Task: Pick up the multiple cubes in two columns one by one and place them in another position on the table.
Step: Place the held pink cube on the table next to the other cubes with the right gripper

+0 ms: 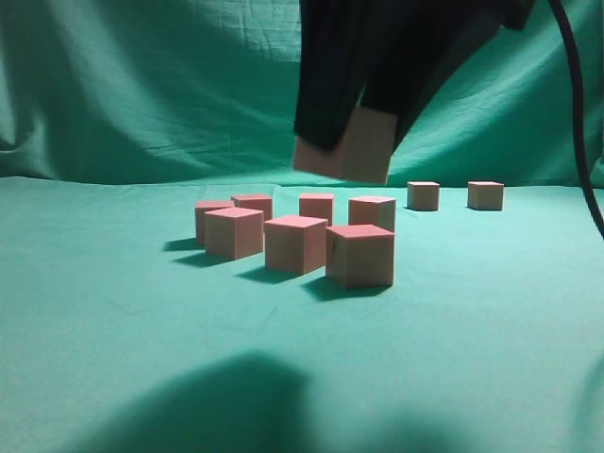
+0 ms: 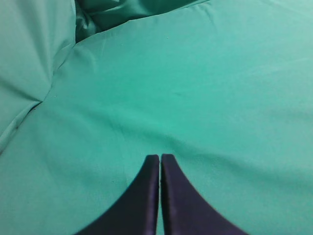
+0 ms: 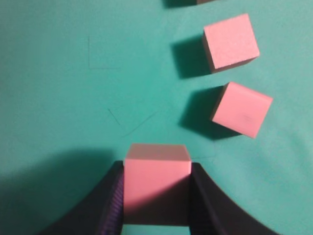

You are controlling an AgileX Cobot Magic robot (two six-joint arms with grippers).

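Observation:
My right gripper hangs above the table, shut on one pink cube that is lifted clear of the cloth. In the right wrist view the held cube sits squarely between the two black fingers, with bare cloth under it. Several cubes stand in a cluster below, the nearest at the front, one to its left. Two more cubes stand apart at the back right. My left gripper is shut over bare cloth, holding nothing.
Two loose cubes lie to the right of the held one in the right wrist view. A draped green backdrop rises behind the table. A black cable hangs at the right edge.

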